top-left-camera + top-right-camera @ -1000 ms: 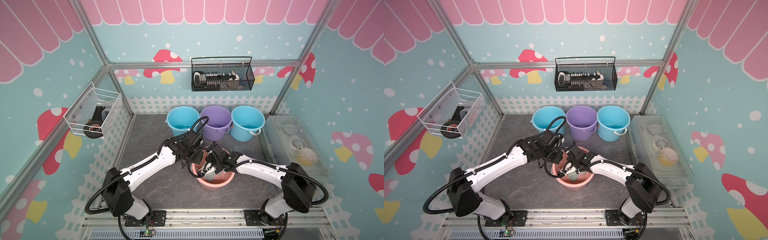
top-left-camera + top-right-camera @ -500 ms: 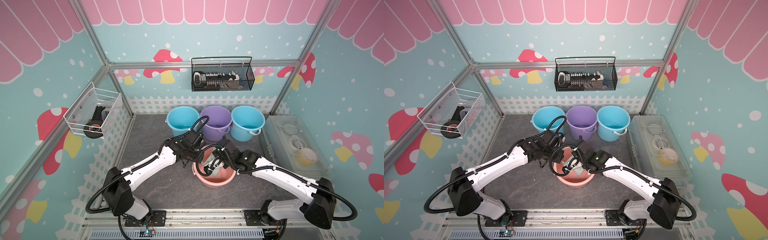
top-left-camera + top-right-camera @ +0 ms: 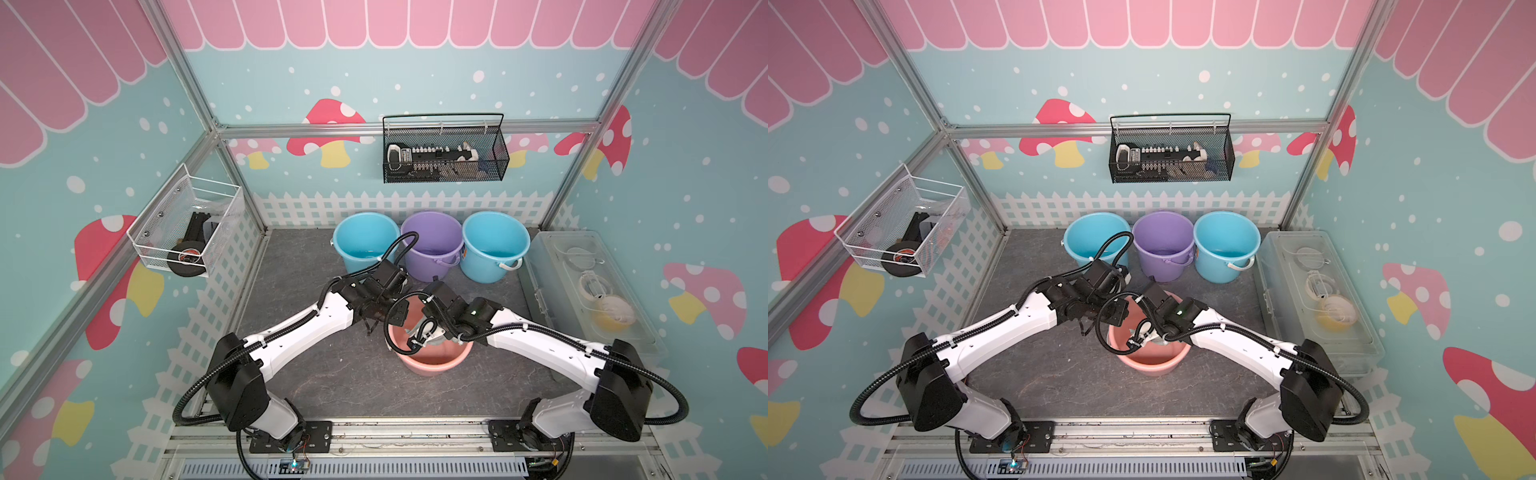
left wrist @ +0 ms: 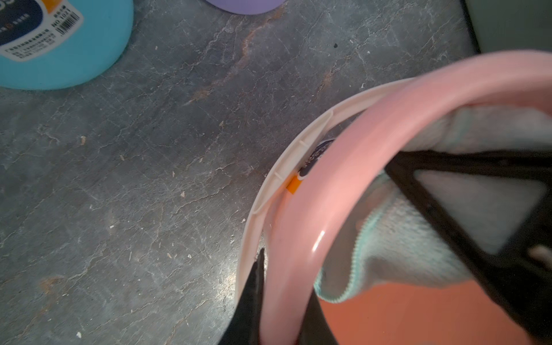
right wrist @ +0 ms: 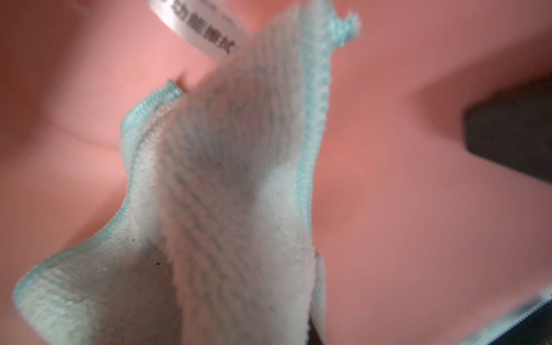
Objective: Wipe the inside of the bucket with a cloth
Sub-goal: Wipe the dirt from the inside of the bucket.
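Grey stone-look tabletop (image 3: 316,374), mushroom-print walls (image 3: 415,83), left fingers (image 4: 254,298) clamped on pink bucket (image 3: 432,363) rim, right fingers (image 4: 433,209) gripping cloth (image 5: 224,179) inside.

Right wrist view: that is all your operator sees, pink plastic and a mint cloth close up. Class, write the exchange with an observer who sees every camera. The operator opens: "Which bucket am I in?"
Observer: The pink bucket, upright in front of the purple bucket.
Operator: Does anything steady it while I hold the cloth?
Observer: Yes, the left hand pinches its rim, one finger outside, one inside.
Operator: Where is its handle?
Observer: The white handle hangs outside the rim, beside that outer finger.
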Controlling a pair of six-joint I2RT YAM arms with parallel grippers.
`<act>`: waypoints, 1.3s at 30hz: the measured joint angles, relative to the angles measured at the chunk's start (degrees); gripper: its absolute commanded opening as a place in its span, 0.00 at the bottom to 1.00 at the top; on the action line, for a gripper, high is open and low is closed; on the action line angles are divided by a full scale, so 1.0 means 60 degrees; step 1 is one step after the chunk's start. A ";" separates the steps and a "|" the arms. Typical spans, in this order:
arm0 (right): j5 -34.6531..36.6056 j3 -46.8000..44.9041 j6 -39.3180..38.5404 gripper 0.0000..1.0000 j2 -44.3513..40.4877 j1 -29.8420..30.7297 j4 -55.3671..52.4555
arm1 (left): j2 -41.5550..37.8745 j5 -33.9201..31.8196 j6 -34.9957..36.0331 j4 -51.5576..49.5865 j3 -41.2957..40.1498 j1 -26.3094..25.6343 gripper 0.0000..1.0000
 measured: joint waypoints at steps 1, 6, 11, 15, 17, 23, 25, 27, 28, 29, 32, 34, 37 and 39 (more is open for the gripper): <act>-0.0066 0.0000 0.0062 0.00 0.0168 -0.0004 0.0025 | 0.0000 0.0000 0.0000 0.0000 0.0000 0.0000 0.00; -0.0474 -0.0182 0.0397 0.00 0.0787 -0.0051 0.0401 | 0.0000 -0.0004 0.0000 0.0000 0.0000 0.0000 0.00; -0.1086 -0.0576 0.0838 0.00 0.1173 -0.0244 0.0987 | 0.0000 -0.0007 0.0022 -0.0011 0.0000 0.0000 0.00; -0.1672 -0.0783 0.1166 0.00 0.1548 -0.0393 0.1279 | 0.0000 -0.0004 0.0076 -0.0029 0.0000 0.0000 0.00; -0.1974 -0.0783 0.1311 0.00 0.1741 -0.0459 0.1268 | 0.0000 -0.0004 0.0076 -0.0069 0.0000 0.0000 0.00; -0.2477 -0.0769 0.1614 0.00 0.1923 -0.0521 0.1013 | 0.0000 0.0007 0.0076 -0.0197 0.0000 0.0000 0.00; -0.2503 -0.0725 0.1657 0.00 0.1894 -0.0521 0.0831 | 0.0000 0.0018 0.0076 -0.0208 0.0000 0.0000 0.00; -0.2495 -0.0637 0.1679 0.00 0.1778 -0.0521 0.0514 | 0.0000 0.0033 0.0076 -0.0208 0.0000 0.0000 0.00; -0.2492 -0.0601 0.1679 0.00 0.1694 -0.0521 0.0361 | 0.0000 0.0036 0.0076 -0.0208 0.0000 0.0000 0.00; -0.2470 -0.0532 0.1679 0.00 0.1581 -0.0521 0.0142 | 0.0000 0.0036 0.0073 -0.0204 0.0000 0.0000 0.00; -0.2324 -0.0237 0.1672 0.00 0.1198 -0.0503 -0.0532 | 0.0000 0.0040 0.0066 -0.0182 0.0004 0.0000 0.00; -0.2160 0.0087 0.1654 0.00 0.0885 -0.0503 -0.1089 | 0.0000 0.0040 0.0066 -0.0127 0.0000 0.0000 0.00; -0.1971 0.0619 0.1636 0.00 0.0415 -0.0499 -0.1847 | 0.0000 0.0040 0.0066 -0.0076 0.0000 0.0000 0.00; -0.1843 0.0984 0.1617 0.00 0.0127 -0.0484 -0.2346 | 0.0000 0.0040 0.0069 -0.0047 0.0000 0.0000 0.00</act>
